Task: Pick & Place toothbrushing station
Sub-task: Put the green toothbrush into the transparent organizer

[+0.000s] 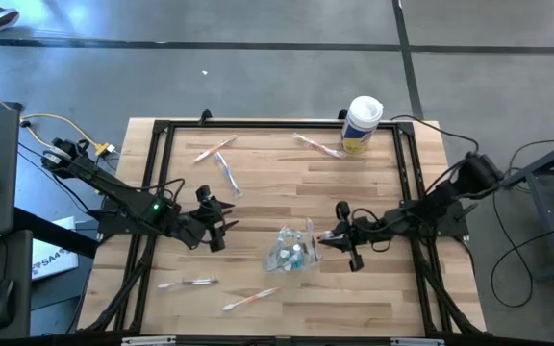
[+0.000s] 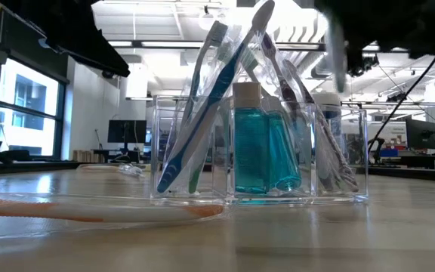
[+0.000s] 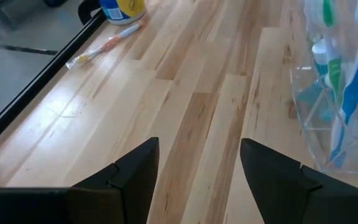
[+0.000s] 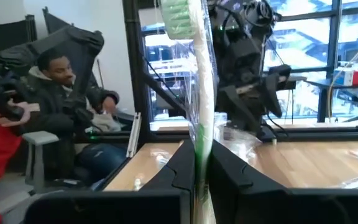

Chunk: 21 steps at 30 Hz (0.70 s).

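The toothbrushing station (image 1: 292, 252) is a clear plastic cup of toothbrushes and small blue bottles, standing on its base mid-table; it also shows in the low view (image 2: 259, 136) and the left wrist view (image 3: 337, 93). My left gripper (image 1: 222, 225) hovers open to the cup's left, with only bare wood between its fingers (image 3: 197, 168). My right gripper (image 1: 333, 237), just right of the cup, is shut on a green-and-white toothbrush (image 4: 197, 81) in a clear wrapper. My right gripper pinches the wrapped toothbrush's handle (image 4: 199, 146) between its two fingers. The fingers reach in about level from the table's right side and lie across the handle. The brush stands upright in the wrist view, its green bristle head (image 4: 178, 12) uppermost, clear of the table.
Wrapped toothbrushes lie loose at the far left (image 1: 215, 149), (image 1: 227, 174), at the far right (image 1: 317, 146), and near the front edge (image 1: 188, 284), (image 1: 250, 299). A white canister with a yellow label (image 1: 362, 123) stands at the far right. A black frame (image 1: 277, 126) rims the table. People sit beyond it.
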Tool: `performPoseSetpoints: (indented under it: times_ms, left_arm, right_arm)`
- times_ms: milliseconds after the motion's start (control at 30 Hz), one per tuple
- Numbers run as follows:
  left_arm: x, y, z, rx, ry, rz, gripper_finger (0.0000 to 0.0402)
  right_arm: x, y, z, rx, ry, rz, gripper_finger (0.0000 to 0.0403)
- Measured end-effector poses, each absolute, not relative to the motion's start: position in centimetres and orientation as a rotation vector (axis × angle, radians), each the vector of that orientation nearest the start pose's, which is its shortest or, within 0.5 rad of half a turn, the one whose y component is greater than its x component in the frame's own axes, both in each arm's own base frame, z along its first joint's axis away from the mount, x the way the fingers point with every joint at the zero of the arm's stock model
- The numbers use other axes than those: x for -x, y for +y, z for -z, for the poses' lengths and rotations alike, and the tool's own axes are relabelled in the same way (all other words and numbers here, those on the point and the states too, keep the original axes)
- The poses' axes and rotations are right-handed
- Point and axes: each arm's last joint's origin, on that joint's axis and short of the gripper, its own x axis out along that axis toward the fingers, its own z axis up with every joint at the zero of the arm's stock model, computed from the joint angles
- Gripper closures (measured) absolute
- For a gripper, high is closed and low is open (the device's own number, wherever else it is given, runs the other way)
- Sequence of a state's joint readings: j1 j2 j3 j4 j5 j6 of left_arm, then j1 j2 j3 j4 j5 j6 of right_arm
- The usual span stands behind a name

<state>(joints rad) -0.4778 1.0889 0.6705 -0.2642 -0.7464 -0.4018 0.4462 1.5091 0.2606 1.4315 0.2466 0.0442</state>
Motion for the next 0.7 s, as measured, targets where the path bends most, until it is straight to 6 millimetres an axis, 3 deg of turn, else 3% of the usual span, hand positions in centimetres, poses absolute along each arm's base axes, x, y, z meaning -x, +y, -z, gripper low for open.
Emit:
performPoseSetpoints:
  times_ms: [300, 700]
  left_arm:
    - [-20.2, -8.2, -23.9, 0.009, 0.466, -0.356, 0.0178]
    - [-20.5, -8.4, -23.3, -0.005, 0.491, -0.355, 0.0178]
  right_arm:
    - [-24.6, 9.3, -16.2, -0.138, -0.123, -0.318, 0.0387]
    - [-24.9, 8.9, -14.9, -0.139, -0.054, -0.273, 0.0387]
